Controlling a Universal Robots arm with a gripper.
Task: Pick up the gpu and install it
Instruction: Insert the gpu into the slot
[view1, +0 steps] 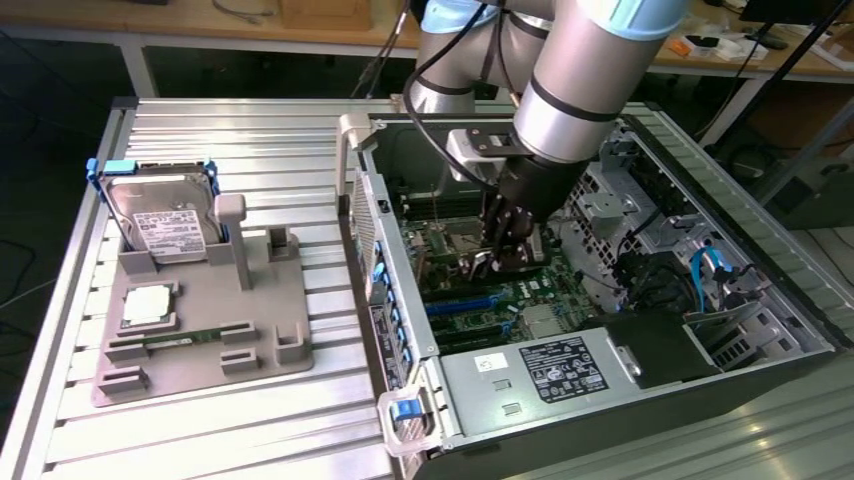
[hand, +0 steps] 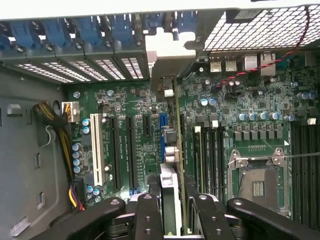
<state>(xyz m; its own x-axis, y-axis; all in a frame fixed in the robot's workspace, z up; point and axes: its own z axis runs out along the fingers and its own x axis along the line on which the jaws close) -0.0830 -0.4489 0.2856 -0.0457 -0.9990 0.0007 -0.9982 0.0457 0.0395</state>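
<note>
gpu (hand: 170, 195) edge-on, gripped between fingers (hand: 148, 219), over motherboard (hand: 122, 100)

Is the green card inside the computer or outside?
Inside. The gripper holds the card on edge over the motherboard, within the open computer case. Whether it is in its slot: cannot tell.

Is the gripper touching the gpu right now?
Touching. The wrist view shows the gripper closed against both sides of the edge-on gpu.
</note>
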